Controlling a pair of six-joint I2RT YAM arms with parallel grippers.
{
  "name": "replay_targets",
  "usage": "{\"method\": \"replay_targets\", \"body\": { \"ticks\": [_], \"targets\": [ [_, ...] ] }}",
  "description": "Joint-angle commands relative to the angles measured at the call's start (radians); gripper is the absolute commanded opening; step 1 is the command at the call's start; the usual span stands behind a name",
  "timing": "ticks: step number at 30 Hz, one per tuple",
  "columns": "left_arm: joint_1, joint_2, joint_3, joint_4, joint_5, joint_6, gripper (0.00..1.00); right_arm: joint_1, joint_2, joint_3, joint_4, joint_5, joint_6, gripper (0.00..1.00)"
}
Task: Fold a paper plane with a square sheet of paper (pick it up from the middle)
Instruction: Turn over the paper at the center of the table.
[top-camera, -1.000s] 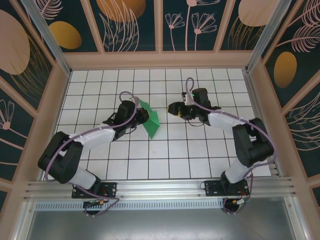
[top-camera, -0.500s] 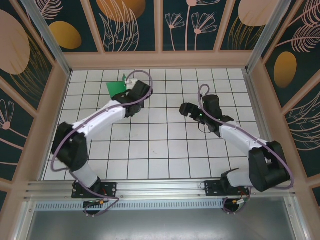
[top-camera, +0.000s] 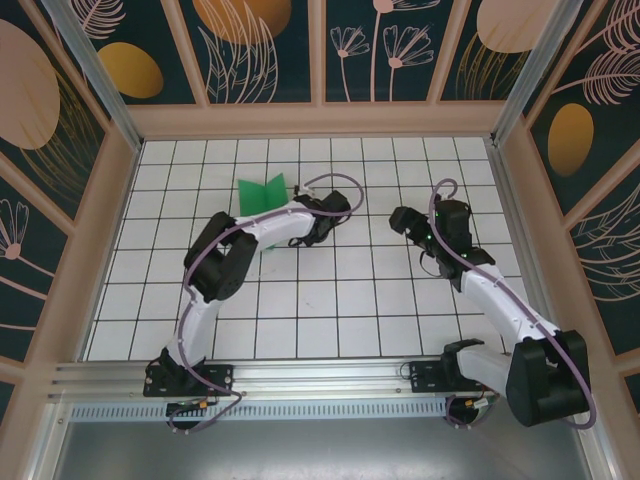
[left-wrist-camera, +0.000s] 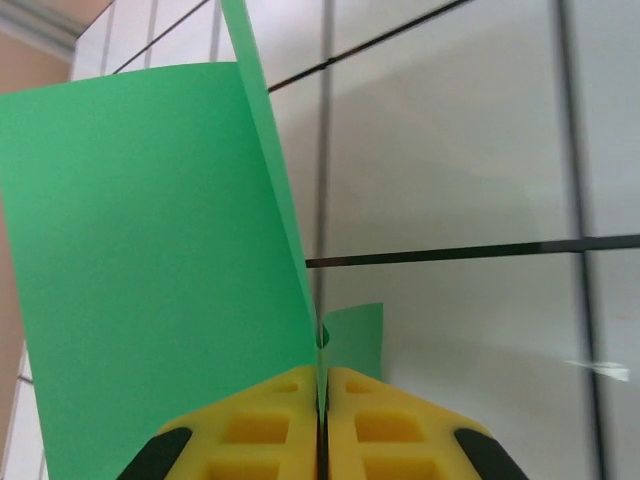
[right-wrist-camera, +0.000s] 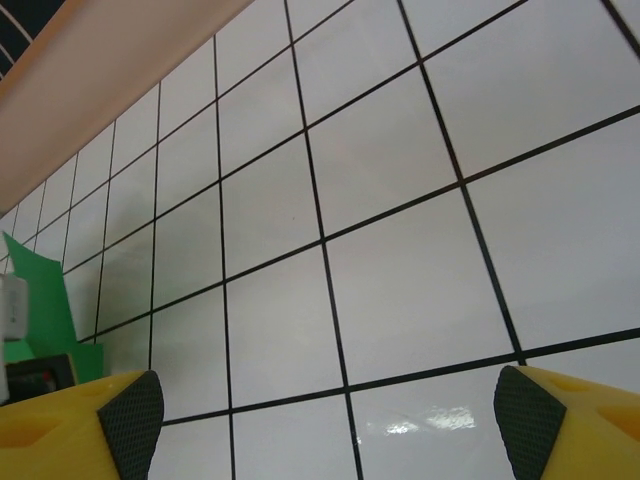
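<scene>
Robot test cell: grid-tiled table (top-camera: 330, 300), botanical-print wall panels (top-camera: 260, 50), aluminium rail (top-camera: 320, 378).

The right end effector (right-wrist-camera: 325, 415) is seen with its jaws spread wide. One yellow finger (right-wrist-camera: 50, 430) sits at seven o'clock and the other at five o'clock, each tipped with a black pad (right-wrist-camera: 525, 415), and nothing is held between them. The white bench (right-wrist-camera: 380, 200), ruled by black grid lines, is spread out beneath. At nine o'clock some green paper (right-wrist-camera: 40, 290) is seen, partly covered by a small white part (right-wrist-camera: 10, 305) (what it belongs to cannot be told). A beige wall (right-wrist-camera: 100, 60) is seen at eleven o'clock.
</scene>
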Motion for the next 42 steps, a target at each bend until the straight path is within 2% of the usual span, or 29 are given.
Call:
{"method": "replay_targets", "body": {
  "ticks": [1,6,13,20,24,28,33,39,42],
  "targets": [
    [-0.037,0.080,0.068,-0.047,0.005,-0.023,0.11,-0.019,-0.011,-0.022,-0.010,0.003,0.008,0.89],
    [-0.064,0.098,0.082,0.004,0.116,-0.021,0.16,-0.033,0.005,-0.059,0.026,-0.032,0.023,0.89],
    [-0.074,0.037,0.055,0.062,0.284,-0.007,0.32,-0.042,0.039,-0.040,0.037,-0.063,0.034,0.88],
    [-0.074,-0.195,-0.022,0.200,0.551,0.000,0.53,-0.040,0.132,0.001,0.053,-0.189,0.027,0.88],
    [-0.060,-0.326,-0.097,0.298,0.623,-0.004,0.66,-0.011,0.193,0.004,0.110,-0.266,0.046,0.87],
    [-0.003,-0.425,-0.200,0.389,0.728,-0.045,0.73,0.081,0.250,0.039,0.144,-0.293,0.105,0.87],
    [0.133,-0.550,-0.407,0.555,0.890,-0.127,0.76,0.209,0.351,0.095,0.205,-0.309,0.206,0.87],
    [0.263,-0.607,-0.564,0.621,0.936,-0.153,0.76,0.315,0.491,0.179,0.256,-0.283,0.330,0.83],
    [0.314,-0.614,-0.619,0.667,1.001,-0.149,0.75,0.372,0.557,0.212,0.269,-0.256,0.389,0.78]
  ]
}}
